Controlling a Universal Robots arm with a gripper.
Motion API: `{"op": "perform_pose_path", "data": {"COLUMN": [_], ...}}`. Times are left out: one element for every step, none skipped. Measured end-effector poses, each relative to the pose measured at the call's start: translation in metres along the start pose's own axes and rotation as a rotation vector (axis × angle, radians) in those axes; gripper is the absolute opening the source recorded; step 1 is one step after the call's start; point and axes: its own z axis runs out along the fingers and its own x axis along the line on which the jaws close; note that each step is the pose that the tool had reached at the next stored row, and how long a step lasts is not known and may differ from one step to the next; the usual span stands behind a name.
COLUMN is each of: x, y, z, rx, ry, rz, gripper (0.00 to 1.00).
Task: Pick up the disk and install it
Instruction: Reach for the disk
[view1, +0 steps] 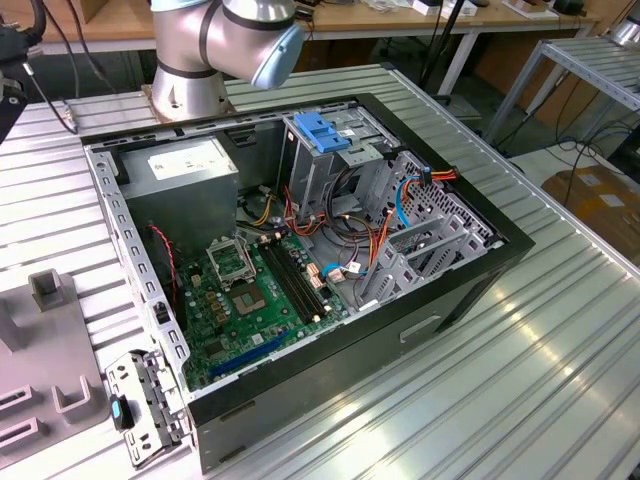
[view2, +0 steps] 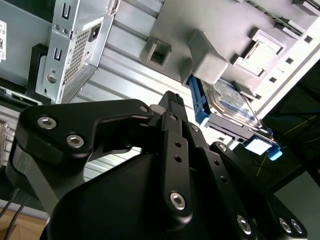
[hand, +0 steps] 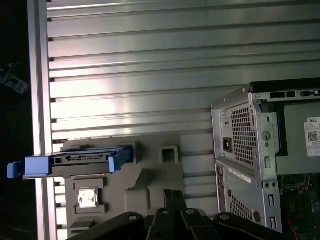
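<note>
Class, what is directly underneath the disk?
The disk rests on a grey moulded holder, which lies on the ribbed metal table. The holder's surface right beneath the disk is covered from sight.

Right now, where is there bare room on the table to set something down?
The widest bare patch is the ribbed table on the exterior view's right of the computer case. On the exterior view's left, the grey fixture holding the disk and a metal bracket crowd the table.

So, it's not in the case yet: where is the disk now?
In both wrist views the disk sits in the grey fixture on the ribbed metal table, outside and beside the computer case.
</note>
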Motion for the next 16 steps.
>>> {"op": "perform_pose_path", "data": {"x": [0.0023,0.0035,0.0054,0.0069,0.0085,0.0101,0.0121,0.0136,0.015,0.0164,0.018,0.0193,0.0208,0.0221,0.0238,0.0253], "y": [-0.0002,-0.0003,-0.0004,-0.0005,-0.0007,-0.0008,-0.0009,-0.001,-0.0011,-0.0012,-0.0014,-0.0015,-0.0016,-0.0017,-0.0018,-0.0019], "z": [0.0,0.0,0.0,0.0,0.0,0.0,0.0,0.0,0.0,0.0,0.0,0.0,0.0001,0.0,0.0,0.0], "rx": [0.0,0.0001,0.0001,0.0001,0.0001,0.0001,0.0001,0.0001,0.0002,0.0003,0.0002,0.0002,0.0002,0.0002,0.0003,0.0003], "ry": [0.0008,0.0012,0.0019,0.0024,0.0029,0.0034,0.004,0.0044,0.0049,0.0054,0.0058,0.0062,0.0067,0.0071,0.0077,0.0081], "rz": [0.0,0.0,0.0,0.0,0.0,0.0,0.0,0.0,0.0,0.0,0.0,0.0,0.0,0.0,0.0,0.0], "gripper": [0.11,0.11,0.11,0.11,0.11,0.11,0.11,0.11,0.11,0.11,0.11,0.11,0.11,0.11,0.11,0.11]}}
